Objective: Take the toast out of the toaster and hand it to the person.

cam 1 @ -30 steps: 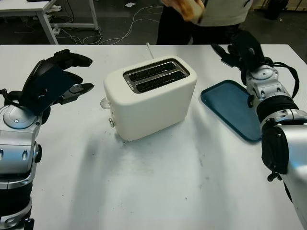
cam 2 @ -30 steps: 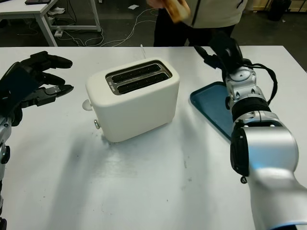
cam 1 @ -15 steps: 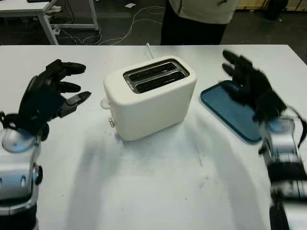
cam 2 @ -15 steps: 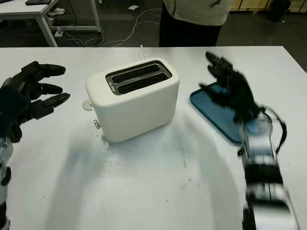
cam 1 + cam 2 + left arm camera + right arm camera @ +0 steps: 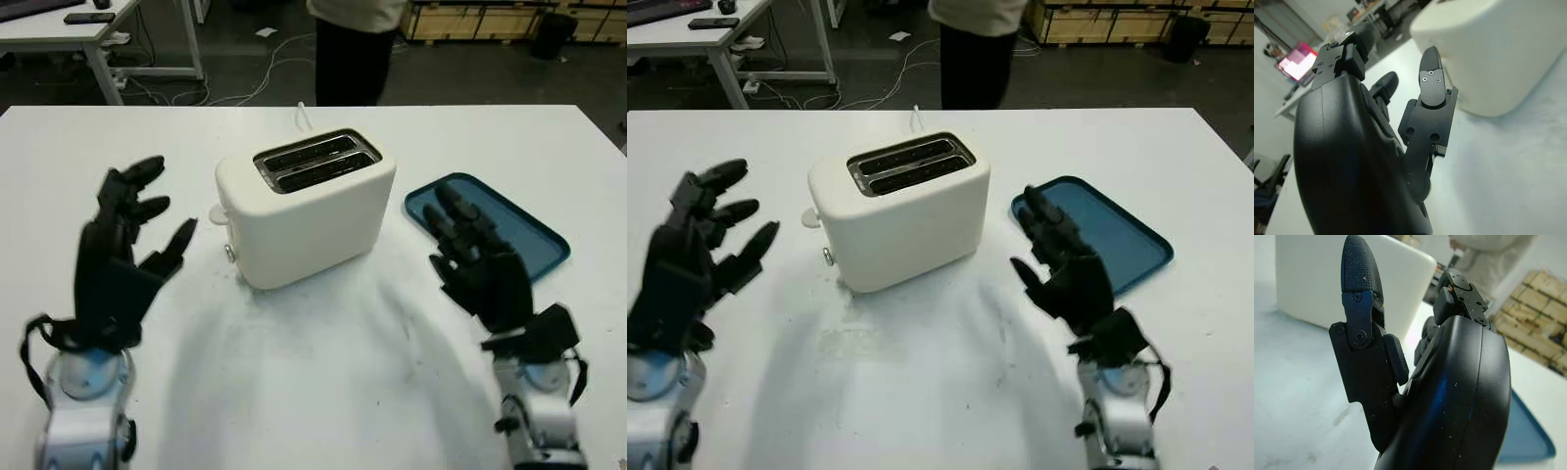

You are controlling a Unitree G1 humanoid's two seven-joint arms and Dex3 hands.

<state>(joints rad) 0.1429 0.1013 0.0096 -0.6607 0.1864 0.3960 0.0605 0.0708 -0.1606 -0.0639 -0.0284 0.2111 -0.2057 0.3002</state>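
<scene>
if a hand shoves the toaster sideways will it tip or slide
The toaster would probably slide: it looks wider than tall, sitting flat on the smooth table. Its glossy rounded shell may be slippery, and the cord behind might tug.

One toaster (image 5: 306,213) with two slots is seen on the counter (image 5: 313,372), plus one blue tray (image 5: 529,230). Two robot hands are counted, and one person (image 5: 355,44) behind.

Even overhead light, soft shadows, slight blur.
</scene>
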